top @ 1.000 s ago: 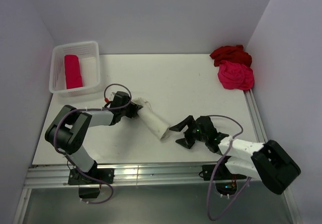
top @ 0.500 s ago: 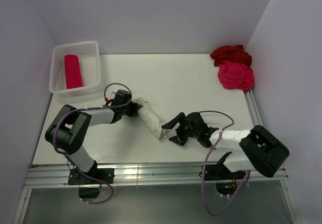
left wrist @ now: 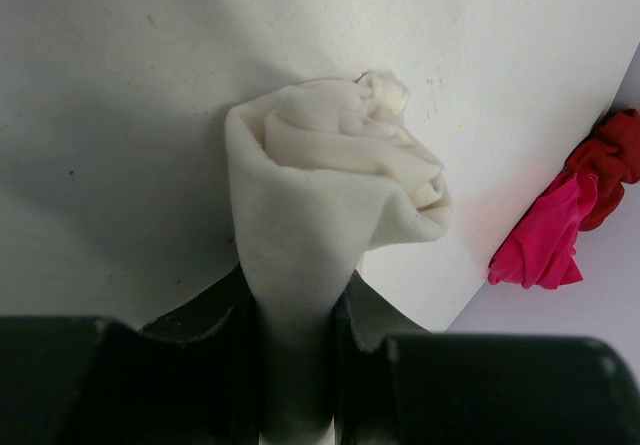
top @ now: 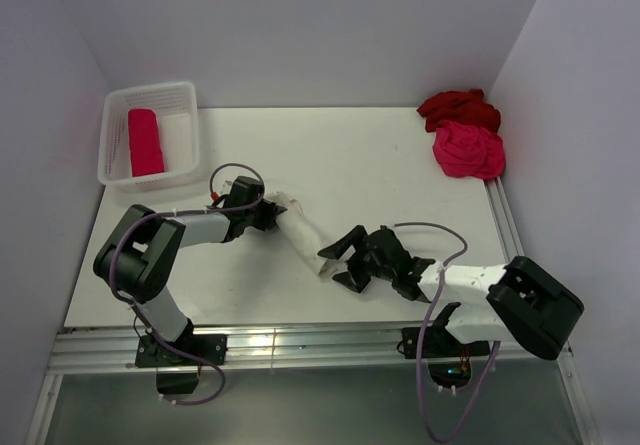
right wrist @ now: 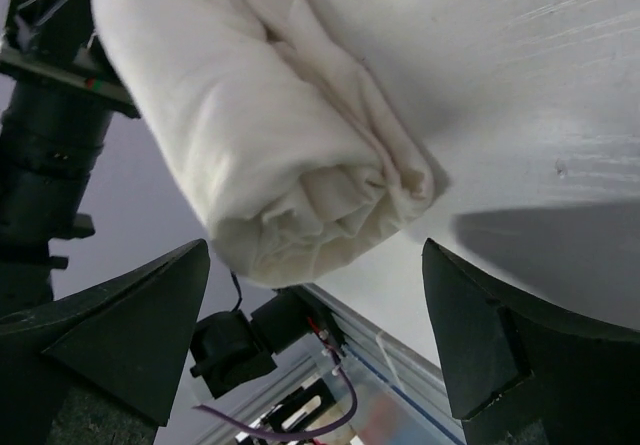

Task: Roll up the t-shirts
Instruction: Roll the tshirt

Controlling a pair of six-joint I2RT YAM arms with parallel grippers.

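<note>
One roll, about to be held at both ends

Top view: the right gripper [top: 336, 267] has slid left across the table [top: 380, 175] to the near end of the cream-white t-shirt [top: 300, 235]. Its jaws are wide and grip nothing. The left gripper [top: 266, 213] hasn't moved and stays clamped on the far end. I read this as lining up a two-ended lift. The pink-red roll [top: 145, 142] sits in the basket [top: 150, 92]. The dark red t-shirt [top: 458, 108] and hot pink t-shirt [top: 467, 150] are heaped at the far right, unrolled.

Left wrist: fingers pinch the cream cloth. The roll is a loose spiral with flaring end layers.

Right wrist: the roll's end lies between my open fingers, clear of both, soft and creased.
</note>
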